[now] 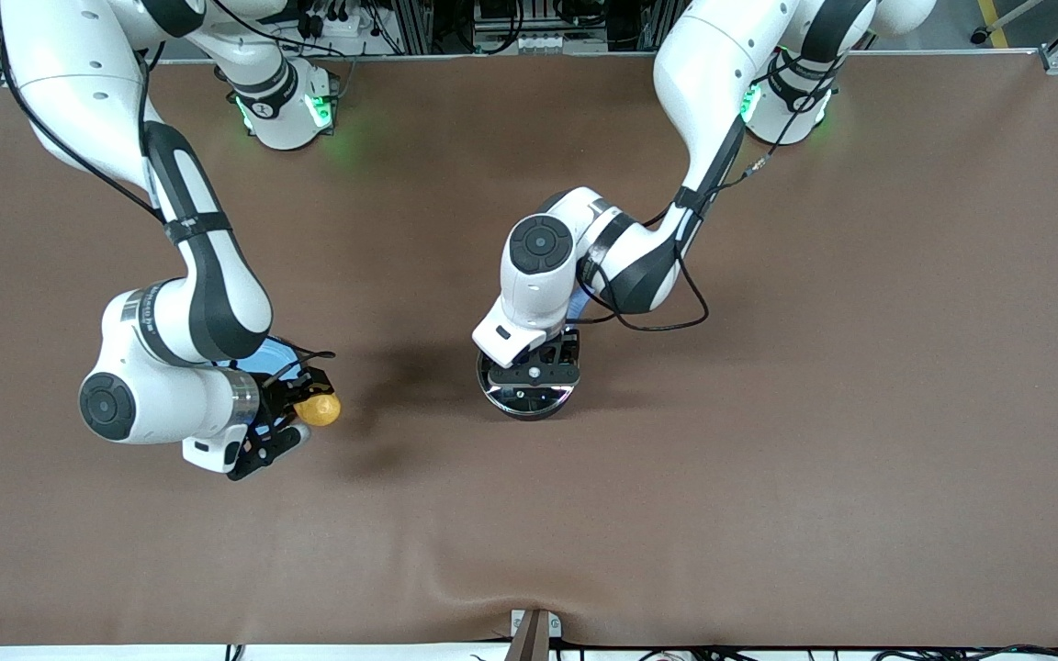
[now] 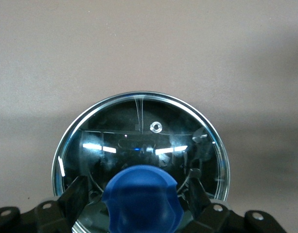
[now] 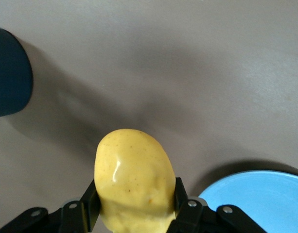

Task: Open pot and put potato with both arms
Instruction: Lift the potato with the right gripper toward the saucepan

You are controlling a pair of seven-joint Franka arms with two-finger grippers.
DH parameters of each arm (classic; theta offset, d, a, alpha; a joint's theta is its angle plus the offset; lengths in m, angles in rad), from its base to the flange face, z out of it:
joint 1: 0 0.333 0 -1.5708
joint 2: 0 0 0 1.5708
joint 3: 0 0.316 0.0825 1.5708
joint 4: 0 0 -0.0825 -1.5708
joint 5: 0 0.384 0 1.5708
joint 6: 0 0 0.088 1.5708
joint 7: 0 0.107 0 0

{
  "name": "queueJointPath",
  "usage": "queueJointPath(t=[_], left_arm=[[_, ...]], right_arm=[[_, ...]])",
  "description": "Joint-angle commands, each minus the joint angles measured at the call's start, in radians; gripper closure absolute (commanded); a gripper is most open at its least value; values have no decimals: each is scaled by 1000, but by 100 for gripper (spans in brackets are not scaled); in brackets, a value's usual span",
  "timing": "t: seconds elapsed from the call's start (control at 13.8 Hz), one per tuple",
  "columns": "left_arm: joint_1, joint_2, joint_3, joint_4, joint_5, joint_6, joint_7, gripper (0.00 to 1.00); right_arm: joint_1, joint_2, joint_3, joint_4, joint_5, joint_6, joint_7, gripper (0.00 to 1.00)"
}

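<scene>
Though lidded, pot (image 1: 529,397) half-hidden

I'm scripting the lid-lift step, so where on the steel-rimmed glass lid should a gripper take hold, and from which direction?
Grip the lid's blue knob, coming straight down from above. The steel-rimmed glass lid lies flat on the dark blue pot, and its smooth dome offers no other hold. The left gripper already straddles that knob. The right gripper holds the yellow potato.

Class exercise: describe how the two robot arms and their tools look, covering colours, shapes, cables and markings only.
Both arms are white, rounded segments with black joint sections and round dark caps at the wrists. Thin black cables loop along each. Green lights glow at both bases. The left tool and right tool are black, two-fingered, with small screw holes on their bodies.
</scene>
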Motion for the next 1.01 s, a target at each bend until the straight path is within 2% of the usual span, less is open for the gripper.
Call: queueJointPath(t=[0.0,0.14,0.58,0.65,0.8,0.94], left_arm=[[-3,4,10,13,-24,-12,-14,13],[-8,-1,10,13,-24,-12,-19,14],[-9,-10,10,5,-33,-15,-57,36],[-11,-10,10,1,-33,-22,-57,36],[-14,-18,12,1,-25,-50,-59,45],[-15,-22,12,1,-19,-67,-56,63]], right_arm=[[22,-27,-3,-12,17,2,41,74],[36,-27,-1,-12,18,8,56,75],[89,-27,5,-7,29,52,159,75],[92,-27,11,-7,43,54,194,75],[96,-28,15,-7,63,60,262,77],[122,-30,15,-9,63,72,317,78]])
